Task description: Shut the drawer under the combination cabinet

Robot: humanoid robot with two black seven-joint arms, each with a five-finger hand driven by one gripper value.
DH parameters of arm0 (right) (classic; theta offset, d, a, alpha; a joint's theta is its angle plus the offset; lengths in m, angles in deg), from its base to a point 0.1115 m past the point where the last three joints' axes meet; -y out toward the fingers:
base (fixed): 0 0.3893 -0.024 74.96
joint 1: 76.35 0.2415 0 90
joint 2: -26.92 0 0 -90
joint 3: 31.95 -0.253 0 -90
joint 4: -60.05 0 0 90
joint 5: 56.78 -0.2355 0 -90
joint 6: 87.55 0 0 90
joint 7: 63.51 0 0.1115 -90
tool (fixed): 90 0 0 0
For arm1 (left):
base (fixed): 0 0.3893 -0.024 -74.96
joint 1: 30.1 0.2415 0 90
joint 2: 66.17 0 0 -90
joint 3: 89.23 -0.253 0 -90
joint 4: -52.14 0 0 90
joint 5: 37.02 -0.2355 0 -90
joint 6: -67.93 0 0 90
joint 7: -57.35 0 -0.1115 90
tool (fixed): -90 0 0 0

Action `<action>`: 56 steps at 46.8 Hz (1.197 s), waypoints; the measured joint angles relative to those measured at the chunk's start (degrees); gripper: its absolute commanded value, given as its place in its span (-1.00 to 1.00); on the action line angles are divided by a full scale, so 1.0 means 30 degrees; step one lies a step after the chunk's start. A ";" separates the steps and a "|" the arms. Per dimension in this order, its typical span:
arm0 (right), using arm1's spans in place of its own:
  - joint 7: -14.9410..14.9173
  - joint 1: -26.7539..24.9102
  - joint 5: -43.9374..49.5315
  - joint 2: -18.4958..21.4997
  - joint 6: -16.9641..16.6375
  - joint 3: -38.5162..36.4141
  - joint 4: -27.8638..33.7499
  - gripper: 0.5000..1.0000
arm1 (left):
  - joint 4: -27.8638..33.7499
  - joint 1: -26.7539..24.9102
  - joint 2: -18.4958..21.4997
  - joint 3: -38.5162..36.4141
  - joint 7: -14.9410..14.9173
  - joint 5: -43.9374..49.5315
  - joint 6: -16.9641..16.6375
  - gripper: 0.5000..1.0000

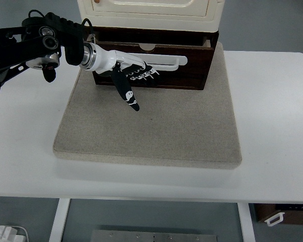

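Observation:
The combination cabinet point(149, 12) has a cream upper part over a dark brown base at the back of a grey mat point(146, 126). Its dark brown drawer point(187, 73) with a white bar handle point(166, 61) stands only a narrow gap out of the base. My left hand point(134, 75) comes in from the left with its fingers point(144, 75) stretched flat against the drawer front just under the handle. Its thumb point(127, 94) points down toward the mat. It holds nothing. The right arm does not show.
The mat lies on the white table point(272, 111). A dark box point(285, 214) with a white handle stands on the floor below the table's right front corner. White cables point(2, 232) lie on the floor at the bottom left.

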 measured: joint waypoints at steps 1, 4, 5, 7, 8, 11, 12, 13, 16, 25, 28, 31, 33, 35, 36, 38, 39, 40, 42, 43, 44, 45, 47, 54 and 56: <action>-0.0001 0.0000 0.0000 0.0000 0.0000 0.0000 0.0000 0.81 | -0.0104 0.0000 0.0000 0.0049 0.0000 -0.0001 -0.0073 1.00; -0.0001 0.0000 0.0000 0.0000 0.0000 0.0000 0.0000 0.81 | -0.0280 0.0001 0.0000 0.0192 0.0006 -0.0012 -0.0309 1.00; 0.0000 0.0000 0.0000 0.0000 0.0000 0.0000 0.0000 0.81 | -0.0357 0.0001 0.0000 0.0223 0.0007 -0.0017 -0.0394 1.00; -0.0002 0.0000 0.0000 0.0000 0.0000 0.0000 0.0000 0.81 | -0.0493 0.0002 -0.0011 0.0245 0.0009 -0.0048 -0.0507 1.00; 0.0000 0.0000 0.0000 0.0000 0.0000 0.0000 0.0000 0.81 | -0.0558 0.0003 -0.0024 0.0247 0.0009 -0.0057 -0.0554 1.00; -0.0001 0.0000 0.0000 0.0000 0.0000 0.0000 0.0000 0.81 | -0.0746 0.0005 -0.0056 0.0248 0.0009 -0.0085 -0.0800 1.00; 0.0000 0.0000 0.0000 0.0000 0.0000 0.0000 0.0000 0.81 | -0.0792 0.0005 -0.0058 0.0248 0.0009 -0.0086 -0.0908 1.00; -0.0001 0.0000 0.0000 0.0000 0.0000 0.0000 0.0000 0.81 | -0.0825 0.0005 -0.0059 0.0248 0.0010 -0.0087 -0.1004 1.00; 0.0000 0.0000 0.0000 0.0000 0.0000 0.0000 0.0000 0.81 | -0.0887 0.0005 -0.0061 0.0247 0.0029 -0.0093 -0.1231 1.00; -0.0001 0.0000 0.0000 0.0000 0.0000 0.0000 0.0000 0.81 | -0.1013 0.0004 -0.0064 0.0227 0.0037 -0.0107 -0.1746 1.00; -0.0001 0.0000 0.0000 0.0000 0.0000 0.0000 0.0000 0.81 | -0.1038 0.0003 -0.0064 0.0226 0.0060 -0.0110 -0.1908 1.00; -0.0001 0.0000 0.0000 0.0000 0.0000 0.0000 0.0000 0.81 | -0.1038 -0.0006 -0.0064 0.0227 0.0063 -0.0106 -0.1931 1.00; 0.0000 0.0000 0.0000 0.0000 0.0000 0.0000 0.0000 0.81 | -0.1038 -0.0021 -0.0064 0.0227 0.0064 -0.0092 -0.1956 1.00; -0.0003 0.0000 0.0000 0.0000 0.0000 0.0000 0.0000 0.81 | -0.1053 -0.0038 -0.0064 0.0232 0.0067 -0.0082 -0.1965 1.00; 0.0000 0.0000 0.0000 0.0000 -0.0001 0.0000 0.0000 0.81 | -0.1057 -0.0043 -0.0064 0.0236 0.0067 -0.0081 -0.1965 1.00; -0.0002 0.0000 0.0000 0.0000 0.0000 0.0000 0.0000 0.81 | -0.1062 -0.0047 -0.0064 0.0267 0.0067 -0.0080 -0.1966 1.00; -0.0001 0.0000 0.0000 0.0000 -0.0001 0.0000 0.0000 0.81 | -0.1061 -0.0049 -0.0064 0.0273 0.0067 -0.0079 -0.1967 1.00; -0.0001 0.0000 0.0000 0.0000 -0.0001 0.0000 0.0000 0.81 | -0.1060 -0.0050 -0.0064 0.0275 0.0067 -0.0078 -0.1968 1.00; -0.0001 0.0000 0.0000 0.0000 0.0000 0.0000 0.0000 0.81 | -0.1038 -0.0050 -0.0073 0.0291 0.0067 -0.0078 -0.1968 1.00; 0.0000 0.0000 0.0000 0.0000 0.0000 0.0000 0.0000 0.81 | -0.1026 -0.0051 -0.0081 0.0300 0.0067 -0.0078 -0.1969 1.00; -0.0003 0.0001 0.0000 0.0000 0.0000 0.0000 0.0000 0.81 | -0.1019 -0.0051 -0.0087 0.0304 0.0067 -0.0078 -0.1969 1.00; -0.0002 0.0000 0.0000 0.0000 0.0000 0.0000 0.0000 0.81 | -0.0992 -0.0051 -0.0088 0.0305 0.0067 -0.0071 -0.1969 1.00; -0.0003 0.0000 0.0000 0.0000 0.0000 0.0000 0.0000 0.81 | -0.0921 -0.0052 -0.0085 0.0364 0.0092 -0.0013 -0.1877 1.00; -0.0002 0.0000 0.0000 0.0000 -0.0001 0.0000 0.0000 0.81 | -0.0305 0.0086 -0.0038 0.1318 0.0742 0.0036 -0.0927 1.00; -0.0004 0.0000 0.0000 0.0000 0.0000 -0.0001 0.0000 0.81 | -0.0070 0.0124 -0.0038 0.1541 0.0879 0.0049 -0.0556 1.00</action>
